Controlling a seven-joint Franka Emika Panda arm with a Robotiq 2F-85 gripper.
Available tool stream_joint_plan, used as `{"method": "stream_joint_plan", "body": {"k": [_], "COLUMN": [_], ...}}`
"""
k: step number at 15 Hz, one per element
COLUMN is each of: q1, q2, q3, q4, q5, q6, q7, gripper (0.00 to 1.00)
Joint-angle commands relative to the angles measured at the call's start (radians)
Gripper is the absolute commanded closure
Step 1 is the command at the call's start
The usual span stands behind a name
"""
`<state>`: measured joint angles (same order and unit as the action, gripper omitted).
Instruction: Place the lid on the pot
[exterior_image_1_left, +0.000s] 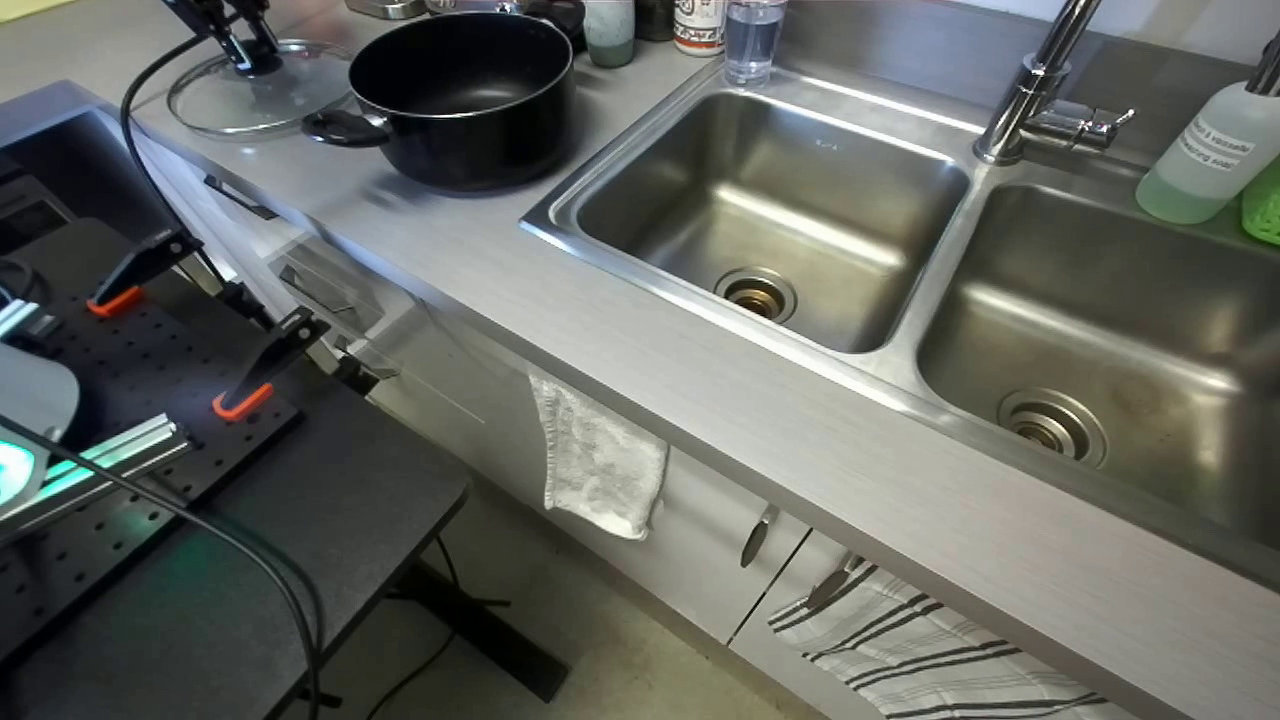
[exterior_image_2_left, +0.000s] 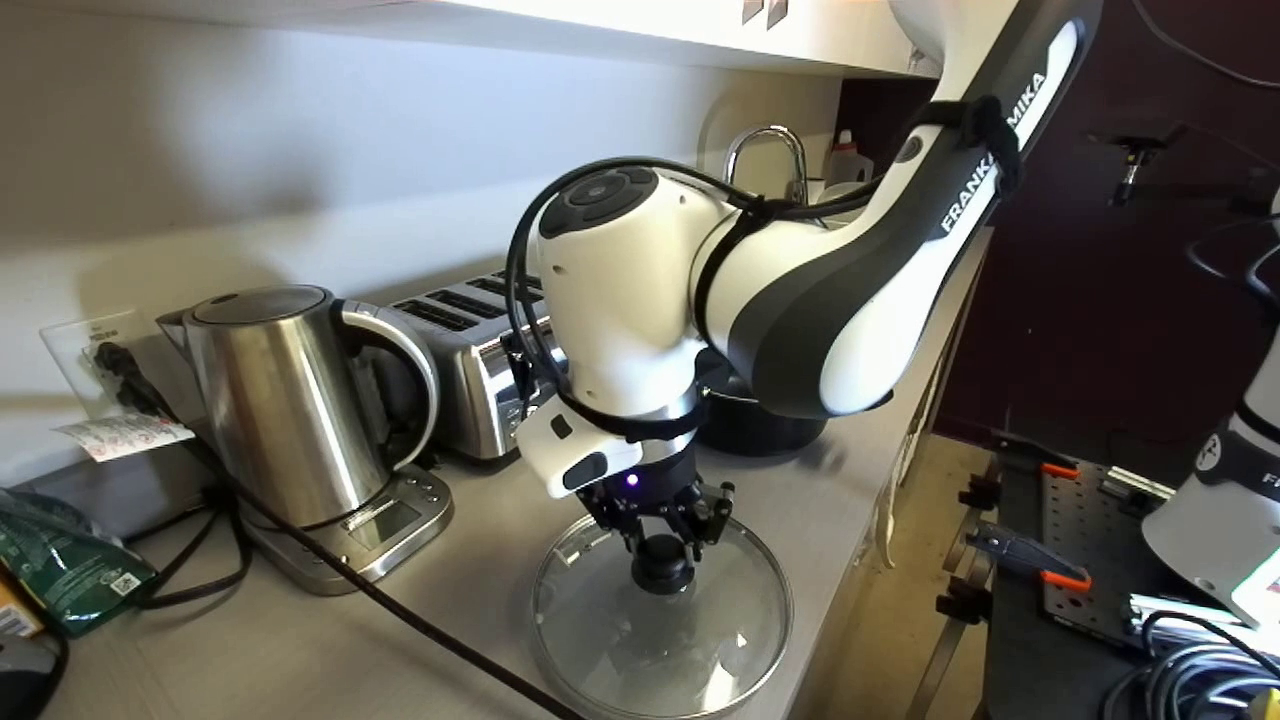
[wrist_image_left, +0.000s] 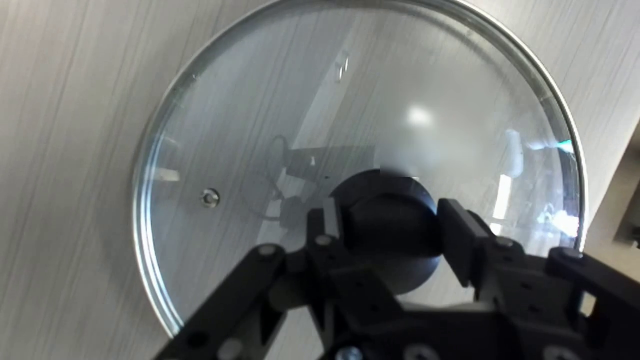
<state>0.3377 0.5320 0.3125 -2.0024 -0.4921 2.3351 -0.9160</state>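
The lid (exterior_image_1_left: 300, 95) is clear glass with a metal rim and a black knob. It lies level at the counter in both exterior views (exterior_image_2_left: 665, 645) and fills much of the wrist view (wrist_image_left: 260, 110). I cannot tell whether its rim touches the counter. My gripper (exterior_image_2_left: 665, 550) points down over the lid's centre. In the wrist view its fingers (wrist_image_left: 387, 225) are closed on both sides of the knob. The black pot (exterior_image_1_left: 480, 140) stands uncovered beside the lid, one handle close to the lid's rim. In an exterior view the arm partly hides the pot (exterior_image_2_left: 760, 425).
A double steel sink (exterior_image_1_left: 760, 220) lies beyond the pot. Cups and bottles (exterior_image_1_left: 700, 25) stand behind the pot. A kettle (exterior_image_2_left: 290, 410) and toaster (exterior_image_2_left: 480, 350) stand along the wall. A cupboard (exterior_image_2_left: 620, 35) hangs above. The counter's front edge runs close to the lid.
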Motion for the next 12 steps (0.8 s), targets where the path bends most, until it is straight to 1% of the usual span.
{"method": "stream_joint_plan", "body": {"k": [1, 4, 6, 12], "q1": [-0.030, -0.045, -0.057, -0.072], "q2": [-0.136, -0.220, -0.277, -0.425], "q3": [0.046, 0.067, 0.075, 0.054], "q4": [-0.098, -0.147, -0.176, -0.229], "q5": [0.051, 0.099, 0.135, 0.191], "q6": [0.015, 0.003, -0.021, -0.088], "q7": [-0.058, -0.084, -0.125, -0.226], "gripper": [0.75, 0.75, 0.75, 0.75]}}
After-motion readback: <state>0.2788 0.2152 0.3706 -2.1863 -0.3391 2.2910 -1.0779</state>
